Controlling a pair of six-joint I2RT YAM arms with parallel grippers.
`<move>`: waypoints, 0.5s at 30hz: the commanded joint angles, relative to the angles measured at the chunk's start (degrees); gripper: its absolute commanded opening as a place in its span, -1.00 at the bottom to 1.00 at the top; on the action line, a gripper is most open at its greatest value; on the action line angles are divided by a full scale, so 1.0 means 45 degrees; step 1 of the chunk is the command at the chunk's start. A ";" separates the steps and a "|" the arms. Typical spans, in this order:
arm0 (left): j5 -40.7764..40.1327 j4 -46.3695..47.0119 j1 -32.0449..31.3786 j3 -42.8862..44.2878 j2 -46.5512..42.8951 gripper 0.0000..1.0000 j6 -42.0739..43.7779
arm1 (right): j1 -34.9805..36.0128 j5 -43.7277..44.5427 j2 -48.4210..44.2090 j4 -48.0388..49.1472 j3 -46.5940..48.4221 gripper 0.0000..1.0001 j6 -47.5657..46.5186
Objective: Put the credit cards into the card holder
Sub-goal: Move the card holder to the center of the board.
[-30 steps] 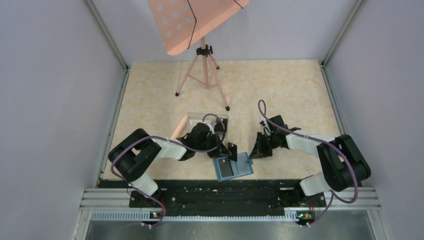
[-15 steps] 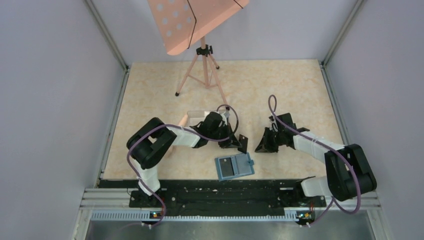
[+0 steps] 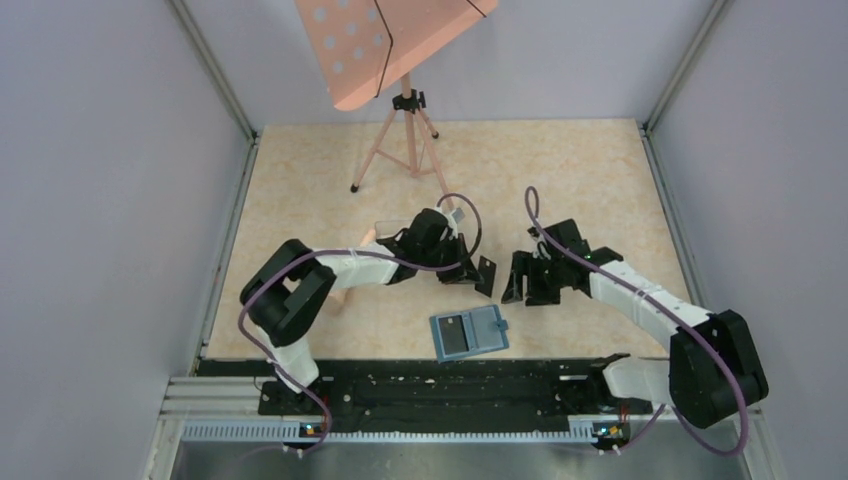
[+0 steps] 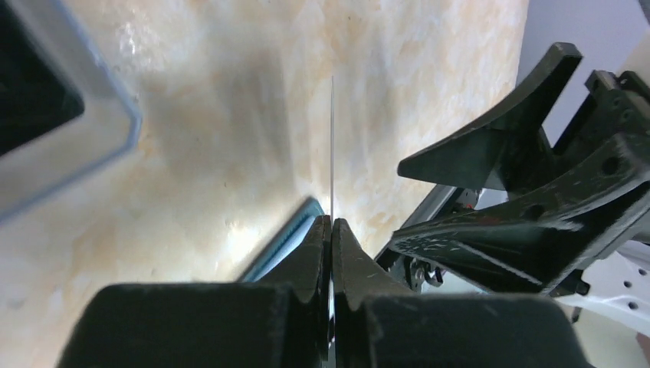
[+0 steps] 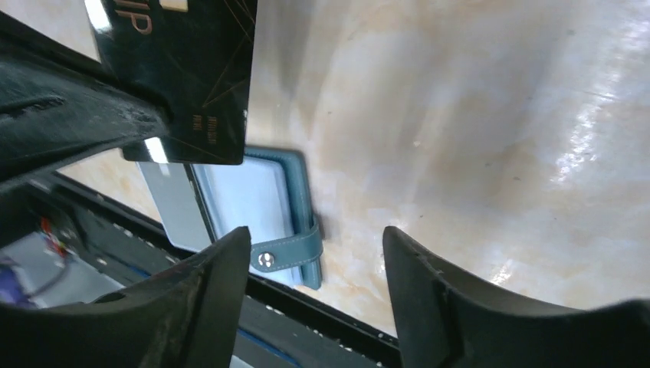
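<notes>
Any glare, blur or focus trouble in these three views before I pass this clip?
Top external: evenly lit, sharp, soft shadows only. Left wrist: the left tool is close and soft, the clear box smeared. Right wrist: bright glare streaks on the table; the credit card is legible.

Counted around the wallet (image 3: 488, 328)
One wallet; one raised card (image 3: 486, 276) just behind it, a second card (image 3: 457, 337) on it; one clear box (image 4: 115, 126), one music stand (image 3: 400, 50) farther back.
</notes>
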 commanded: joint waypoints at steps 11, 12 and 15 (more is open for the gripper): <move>-0.4338 -0.4762 0.0049 -0.2048 -0.6392 -1.00 0.1357 | 0.4610 0.3393 0.2456 -0.1293 0.2297 0.66 -0.0205; -0.4534 -0.4958 0.0049 -0.2207 -0.6663 -1.00 0.1351 | 0.4890 0.3496 0.2704 -0.1311 0.2368 0.67 -0.0215; -0.4916 -0.5440 0.0065 -0.2666 -0.7343 -1.00 0.1347 | 0.5408 0.4197 0.3440 -0.1552 0.2590 0.56 -0.0219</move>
